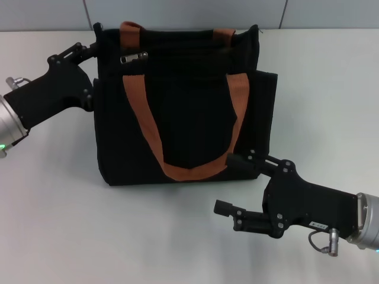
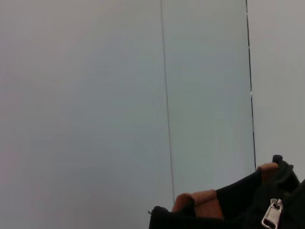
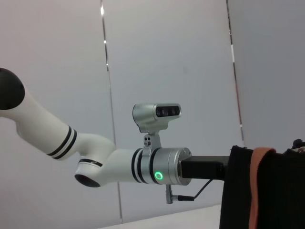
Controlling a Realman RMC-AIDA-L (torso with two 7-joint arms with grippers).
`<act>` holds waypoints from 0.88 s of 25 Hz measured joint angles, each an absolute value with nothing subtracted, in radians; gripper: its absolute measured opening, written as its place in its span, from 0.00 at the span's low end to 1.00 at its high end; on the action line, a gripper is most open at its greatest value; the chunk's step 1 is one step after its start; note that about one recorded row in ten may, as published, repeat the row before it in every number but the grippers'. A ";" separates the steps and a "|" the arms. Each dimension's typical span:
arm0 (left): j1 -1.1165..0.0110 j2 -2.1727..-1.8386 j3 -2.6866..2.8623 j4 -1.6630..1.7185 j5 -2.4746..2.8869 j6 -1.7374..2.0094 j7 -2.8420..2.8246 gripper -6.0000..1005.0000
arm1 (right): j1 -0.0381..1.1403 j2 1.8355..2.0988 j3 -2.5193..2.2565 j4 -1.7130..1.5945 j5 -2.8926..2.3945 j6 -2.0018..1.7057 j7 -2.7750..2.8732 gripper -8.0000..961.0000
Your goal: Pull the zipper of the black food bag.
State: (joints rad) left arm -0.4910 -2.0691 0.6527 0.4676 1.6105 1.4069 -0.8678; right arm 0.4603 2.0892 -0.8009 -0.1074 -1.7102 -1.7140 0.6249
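Observation:
The black food bag stands upright in the middle of the table, with two orange-brown handles. Its silver zipper pull lies near the left end of the top track. It also shows in the left wrist view, on the bag's top. My left gripper is at the bag's upper left side, with one finger by the top corner and the other hidden against the bag. My right gripper is open and empty at the bag's lower right corner, its upper finger touching the bag.
The white table runs all around the bag and a grey panelled wall stands behind it. The right wrist view shows my left arm reaching to the bag's edge.

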 joint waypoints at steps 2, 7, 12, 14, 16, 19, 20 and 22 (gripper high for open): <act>-0.492 -2.069 0.653 0.467 1.610 1.405 -0.865 0.66 | 0.458 2.089 -0.790 -0.104 -1.710 -1.713 0.623 0.85; -0.482 -2.073 0.649 0.449 1.602 1.413 -0.769 0.65 | 0.464 2.089 -0.771 -0.103 -1.710 -1.711 0.621 0.85; -0.475 -2.074 0.646 0.443 1.599 1.430 -0.760 0.64 | 0.477 2.089 -0.769 -0.103 -1.710 -1.706 0.621 0.85; -0.473 -2.074 0.643 0.442 1.598 1.432 -0.763 0.53 | 0.480 2.089 -0.769 -0.103 -1.710 -1.700 0.621 0.85; -0.472 -2.074 0.643 0.441 1.598 1.434 -0.763 0.38 | 0.481 2.089 -0.769 -0.103 -1.710 -1.697 0.621 0.85; -0.471 -2.074 0.643 0.441 1.598 1.436 -0.763 0.26 | 0.482 2.089 -0.770 -0.103 -1.710 -1.696 0.620 0.85; -0.469 -2.074 0.643 0.434 1.597 1.450 -0.764 0.22 | 0.482 2.089 -0.770 -0.103 -1.710 -1.696 0.620 0.85; -0.469 -2.074 0.644 0.429 1.597 1.464 -0.773 0.19 | 0.482 2.089 -0.770 -0.103 -1.710 -1.699 0.620 0.85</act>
State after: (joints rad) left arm -0.4690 -2.0739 0.6445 0.4295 1.5968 1.4641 -0.7725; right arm 0.4816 2.0892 -0.7700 -0.1027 -1.7102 -1.6990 0.6205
